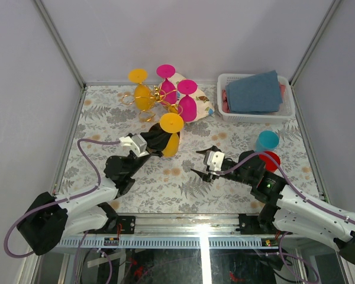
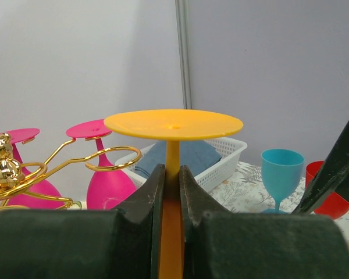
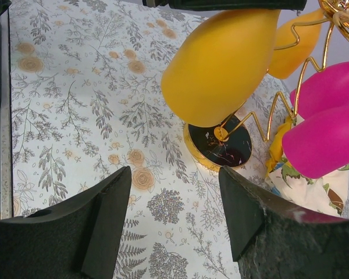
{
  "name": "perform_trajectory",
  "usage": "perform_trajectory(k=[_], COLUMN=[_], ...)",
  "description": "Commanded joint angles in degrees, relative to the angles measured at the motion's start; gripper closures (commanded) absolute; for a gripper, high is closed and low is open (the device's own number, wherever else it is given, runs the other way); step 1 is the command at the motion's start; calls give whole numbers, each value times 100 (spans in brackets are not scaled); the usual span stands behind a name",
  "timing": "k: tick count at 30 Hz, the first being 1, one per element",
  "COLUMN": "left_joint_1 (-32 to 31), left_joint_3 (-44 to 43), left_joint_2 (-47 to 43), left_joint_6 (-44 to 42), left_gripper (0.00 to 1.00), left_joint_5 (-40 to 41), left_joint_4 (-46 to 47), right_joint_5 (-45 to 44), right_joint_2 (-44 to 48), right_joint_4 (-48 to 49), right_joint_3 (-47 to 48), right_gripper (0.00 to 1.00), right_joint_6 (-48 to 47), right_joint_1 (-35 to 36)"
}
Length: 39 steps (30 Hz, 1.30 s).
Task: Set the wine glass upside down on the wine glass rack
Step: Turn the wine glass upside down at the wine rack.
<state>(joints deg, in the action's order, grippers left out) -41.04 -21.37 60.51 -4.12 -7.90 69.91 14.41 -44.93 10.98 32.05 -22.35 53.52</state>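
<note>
Yellow wine glass [image 1: 170,135] is held upside down, foot disc up and bowl down, in the left gripper [image 2: 171,180]. The jaws are clamped on the stem just under the foot.

- Position: the glass is off the table, at the near side of the wine glass rack [image 1: 158,94]. In the right wrist view its bowl [image 3: 221,64] hangs over the rack's black, gold-rimmed base [image 3: 224,145].
- In the left wrist view one curled gold loop arm [image 2: 113,158] ends just beside the stem. I cannot tell whether they touch.
- Already hanging inverted on the rack are a second yellow wine glass [image 1: 143,94] and two pink wine glasses [image 1: 187,100].
- Right gripper [image 1: 204,164] is high over the floral table cover [image 1: 165,183], well apart from the held glass. Its jaws are spread with nothing between them.
- On the right of the table a teal wine glass [image 1: 266,142] stands upright, with a red glass [image 1: 272,160] just beside it.
- White basket [image 1: 228,112] at the far right holds a folded blue cloth [image 1: 254,93].
</note>
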Motion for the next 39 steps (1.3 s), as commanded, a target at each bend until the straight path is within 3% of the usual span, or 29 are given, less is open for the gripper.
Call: perform_trajectory(k=[1,16,39], left_joint_1=[52,99,627], left_joint_3=[42,100,27], left_joint_2=[102,85,806], left_joint_6=[20,-246,602], left_gripper=[100,100,100], left_joint_5=[394,411,50], left_joint_4=[692,621,1603], right_joint_5=[-105,-89,9], right_joint_2=[80,-154,-236], right_joint_4=[165,223,192], right_joint_3=[109,153,175], right_gripper=[32,32,32], right_joint_6=[115,202,283], right_joint_1=[36,33,32])
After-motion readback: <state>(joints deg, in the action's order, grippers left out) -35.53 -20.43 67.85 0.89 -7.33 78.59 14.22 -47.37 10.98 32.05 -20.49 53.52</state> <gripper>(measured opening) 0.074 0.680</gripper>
